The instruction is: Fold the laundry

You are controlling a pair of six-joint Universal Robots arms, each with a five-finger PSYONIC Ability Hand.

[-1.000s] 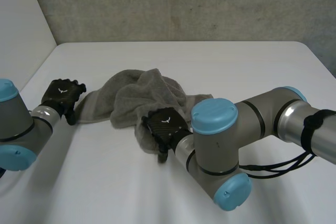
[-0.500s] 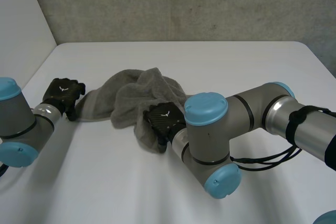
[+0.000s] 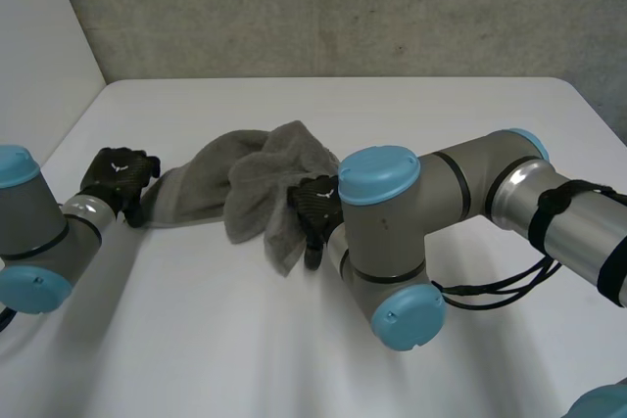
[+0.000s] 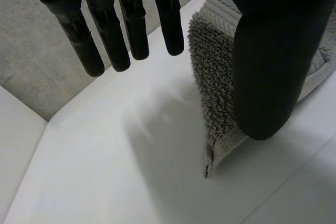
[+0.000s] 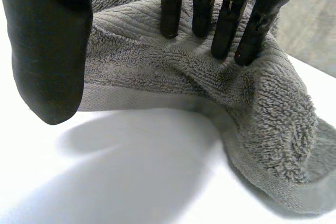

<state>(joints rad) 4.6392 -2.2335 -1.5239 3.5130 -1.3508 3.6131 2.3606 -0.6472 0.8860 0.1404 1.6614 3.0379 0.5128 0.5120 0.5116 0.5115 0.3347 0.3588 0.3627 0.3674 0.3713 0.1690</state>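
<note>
A crumpled grey towel lies left of the table's middle. My left hand rests at its left corner. In the left wrist view the thumb stands over the towel's corner, and the straight fingers hang beside it above bare table, so the hand is open. My right hand is on the towel's near right part. In the right wrist view its straight fingers press into the towel's pile while the thumb hangs off the cloth over the table, so it is open too.
The white table stretches wide to the right and back of the towel. A grey wall stands behind its far edge. My right arm's elbow lies low across the near right of the table.
My right hand has slid away from the near edge and a little right, pushing the towel's near lobe with it. The towel is more bunched. The left hand has hardly moved.
</note>
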